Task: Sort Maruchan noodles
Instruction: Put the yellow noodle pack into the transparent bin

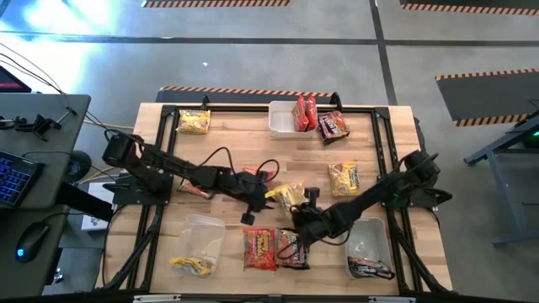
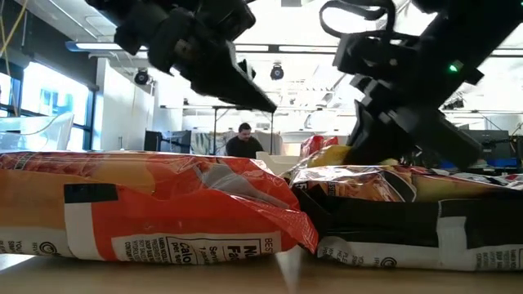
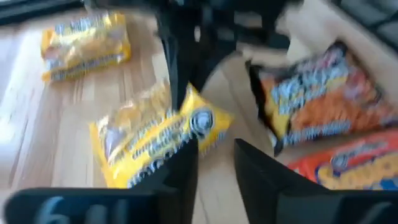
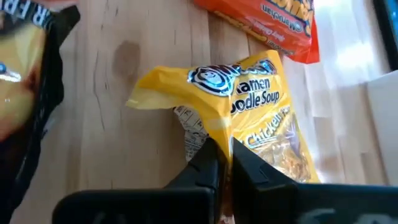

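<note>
Near the table's middle, the right gripper point(image 4: 224, 163) pinches shut on the crinkly edge of a light, slippery yellow noodle packet point(image 4: 249, 106), whose brittle contents favour such edge grips, while the left gripper point(image 3: 214, 165) hovers part-open just beside it.

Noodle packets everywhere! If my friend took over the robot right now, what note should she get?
Right claw: shut on the crinkly yellow plastic noodle packet at mid-table.
Left claw: open, right beside that same packet, holding nothing.
Done: red packets stand in the white rectangular tub at the far edge, a dark brown packet in the clear tub at the near right, a yellow one in the clear tub at the near left.
Left: an orange-red packet and a dark one beside it at the near edge, loose yellow packets at the far left and right of centre, a dark one by the white tub.
</note>
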Robot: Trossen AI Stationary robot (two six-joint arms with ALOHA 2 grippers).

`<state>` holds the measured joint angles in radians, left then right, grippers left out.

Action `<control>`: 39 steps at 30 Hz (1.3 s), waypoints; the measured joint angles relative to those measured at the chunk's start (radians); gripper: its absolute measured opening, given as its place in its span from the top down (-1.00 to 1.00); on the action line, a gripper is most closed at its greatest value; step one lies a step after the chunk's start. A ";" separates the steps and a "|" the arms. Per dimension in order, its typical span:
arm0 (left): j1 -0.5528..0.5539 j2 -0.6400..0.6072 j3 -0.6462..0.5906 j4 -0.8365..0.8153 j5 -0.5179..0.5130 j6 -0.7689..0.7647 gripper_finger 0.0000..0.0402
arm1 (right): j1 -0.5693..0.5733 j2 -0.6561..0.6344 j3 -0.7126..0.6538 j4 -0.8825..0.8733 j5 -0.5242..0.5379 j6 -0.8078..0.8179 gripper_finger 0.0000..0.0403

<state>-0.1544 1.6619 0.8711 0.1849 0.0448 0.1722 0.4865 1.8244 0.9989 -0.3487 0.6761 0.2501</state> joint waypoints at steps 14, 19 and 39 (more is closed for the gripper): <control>-0.067 0.094 -0.002 0.007 -0.270 0.132 -0.15 | -0.049 -0.045 0.000 0.073 -0.091 -0.015 1.00; -0.079 0.110 -0.004 0.039 -0.301 0.168 -0.20 | -0.050 -0.091 0.000 0.078 -0.086 -0.015 1.00; -0.097 0.200 0.003 0.187 -0.185 0.040 -0.20 | -0.101 -0.120 0.000 0.099 -0.230 0.022 1.00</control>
<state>-0.2515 1.8622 0.8745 0.3715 -0.1399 0.2126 0.3853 1.7046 0.9993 -0.2500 0.4462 0.2722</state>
